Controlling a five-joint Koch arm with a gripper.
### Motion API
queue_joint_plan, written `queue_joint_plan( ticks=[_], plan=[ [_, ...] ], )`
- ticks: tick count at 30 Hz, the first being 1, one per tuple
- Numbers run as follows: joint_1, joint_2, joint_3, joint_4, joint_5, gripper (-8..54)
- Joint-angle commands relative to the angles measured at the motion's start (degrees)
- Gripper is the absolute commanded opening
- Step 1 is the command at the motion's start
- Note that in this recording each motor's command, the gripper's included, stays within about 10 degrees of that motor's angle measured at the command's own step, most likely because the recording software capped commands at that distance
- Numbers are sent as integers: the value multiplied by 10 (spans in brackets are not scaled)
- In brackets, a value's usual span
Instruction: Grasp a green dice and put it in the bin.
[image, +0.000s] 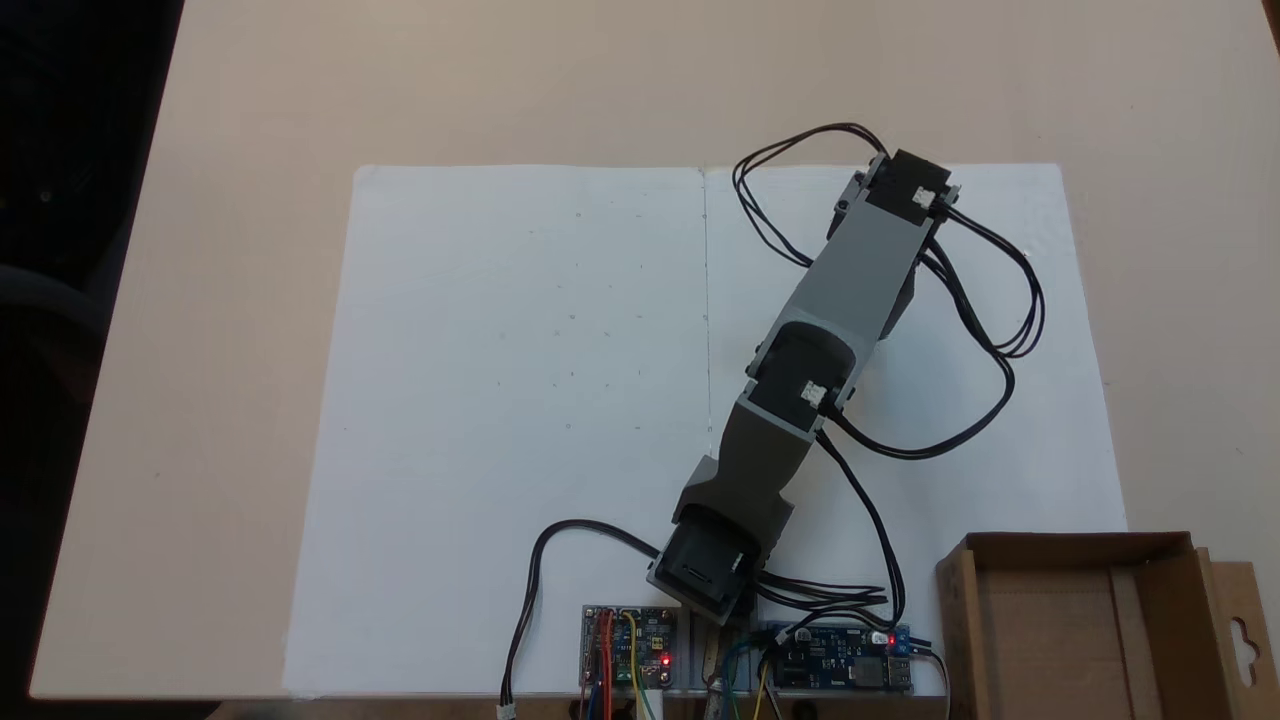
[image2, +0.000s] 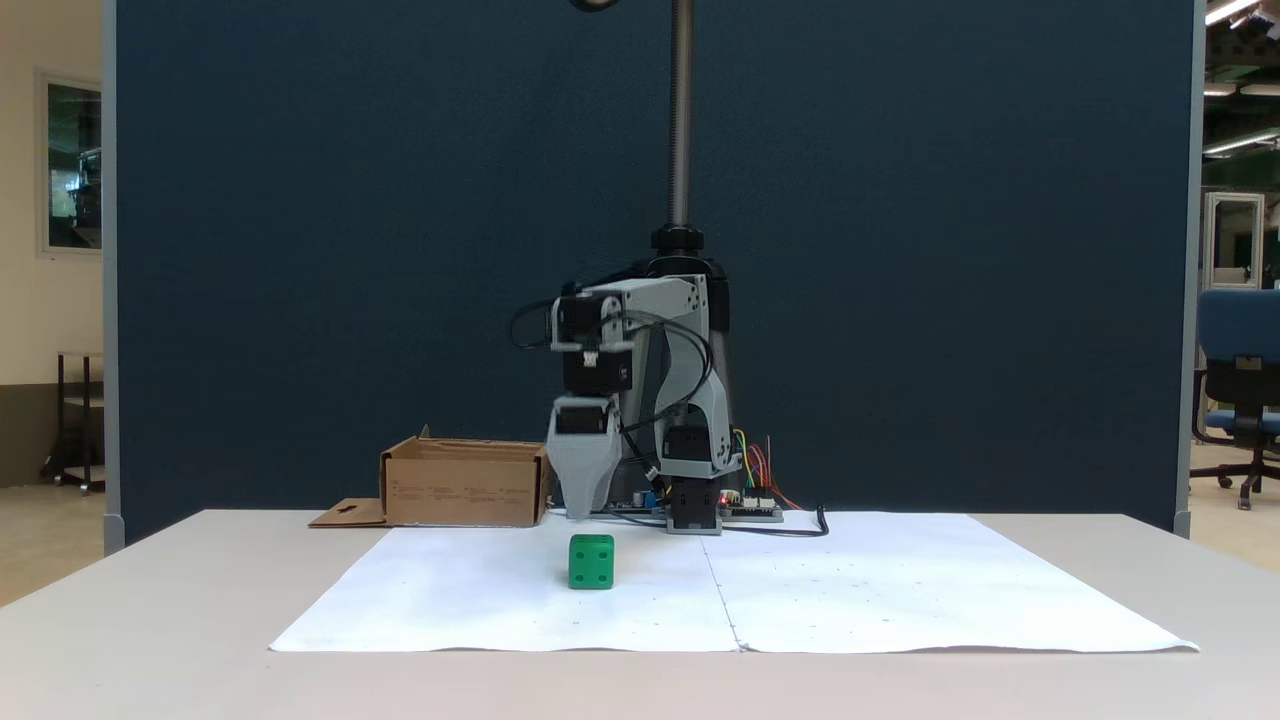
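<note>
The green dice (image2: 591, 561) sits on the white paper, a small bright cube with dark pips on its near face. Just above and slightly behind it my gripper (image2: 580, 512) hangs pointing straight down, its tip a short gap over the dice's top. I see a single grey tapered jaw, so whether it is open or shut does not show. In a fixed view from above, the arm (image: 850, 290) reaches to the upper right and covers the dice. The bin (image2: 465, 485), a shallow brown cardboard box (image: 1090, 620), stands beside the arm's base.
Two white paper sheets (image: 520, 400) cover the middle of the beige table (image: 250, 120). Circuit boards (image: 630, 650) and looping black cables (image: 1000, 330) lie around the arm's base. A dark blue partition (image2: 300, 250) and a metal pole (image2: 681, 120) stand behind.
</note>
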Motion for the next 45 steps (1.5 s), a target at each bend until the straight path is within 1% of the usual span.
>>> queue_joint_plan(
  ticks=[1,12,20,27,37,45],
  plan=[
    [3,11,0,34,-39,436],
    [-9,-3,13,4,-41,437],
    [-13,-17,13,-54,-79,437],
    [-12,-28,13,-65,-99,438],
    [-9,-46,17,-65,-100,443],
    [-8,-56,18,-104,-93,441]
  ],
)
